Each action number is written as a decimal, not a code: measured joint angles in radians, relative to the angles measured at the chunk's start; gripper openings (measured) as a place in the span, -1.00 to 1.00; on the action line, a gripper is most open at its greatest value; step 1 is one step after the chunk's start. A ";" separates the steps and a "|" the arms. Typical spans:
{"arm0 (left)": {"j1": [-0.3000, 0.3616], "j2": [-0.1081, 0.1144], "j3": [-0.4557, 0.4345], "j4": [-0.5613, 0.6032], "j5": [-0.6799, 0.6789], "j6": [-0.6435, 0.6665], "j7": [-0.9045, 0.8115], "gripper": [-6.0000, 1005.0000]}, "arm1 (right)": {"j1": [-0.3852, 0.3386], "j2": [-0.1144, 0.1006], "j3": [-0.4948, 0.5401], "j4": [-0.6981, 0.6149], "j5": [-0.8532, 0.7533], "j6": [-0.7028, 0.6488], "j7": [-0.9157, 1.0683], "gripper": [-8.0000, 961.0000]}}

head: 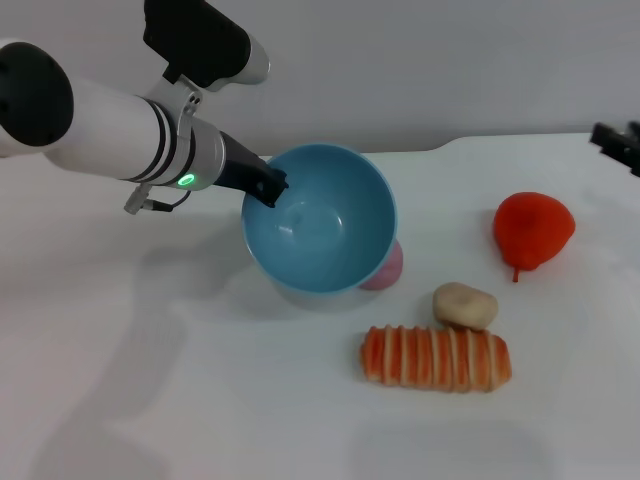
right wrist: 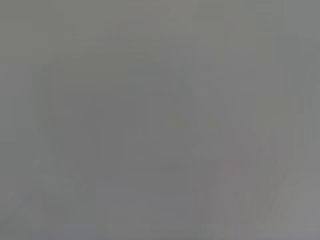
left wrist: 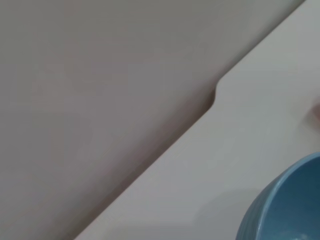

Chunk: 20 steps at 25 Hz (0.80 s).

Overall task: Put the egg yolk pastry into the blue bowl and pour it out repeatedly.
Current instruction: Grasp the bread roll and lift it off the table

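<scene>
left hand [head: 268,186] clamped on rim of tilted blue bowl [head: 325,215] | pastry [head: 464,305] right of bowl, touching striped bread [head: 436,358] | right hand [head: 618,142] at tabletop [head: 150,380] edge, grip unclear

A: What's on the table [head: 150,400]?

B: One blue bowl [head: 320,220], on the left. One pastry [head: 464,305], right of it. One striped bread [head: 436,358], nearer than the pastry.

A: Any fruit?

B: One red fruit [head: 533,228], far right. One pink ball [head: 384,268], I think; only an edge shows behind the bowl.

A: And grippers?

B: Two: the left gripper [head: 268,186] at the bowl's left rim, the right gripper [head: 618,142] at the far right edge.
</scene>
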 joint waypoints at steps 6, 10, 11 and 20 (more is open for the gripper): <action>0.005 0.000 -0.002 0.000 0.001 0.012 -0.002 -0.99 | 0.124 -0.035 0.003 -0.108 -0.506 -0.174 0.558 0.05; 0.006 0.001 -0.004 0.006 0.001 0.026 -0.007 -0.99 | 0.221 -0.072 0.002 -0.037 -0.588 -0.296 0.719 0.05; 0.005 0.001 -0.004 0.008 0.001 0.029 -0.007 -0.99 | 0.241 -0.076 -0.001 -0.018 -0.609 -0.311 0.736 0.05; 0.005 -0.001 0.004 0.011 0.001 0.041 -0.007 -0.99 | 0.327 -0.068 -0.008 0.150 -0.699 -0.318 0.776 0.05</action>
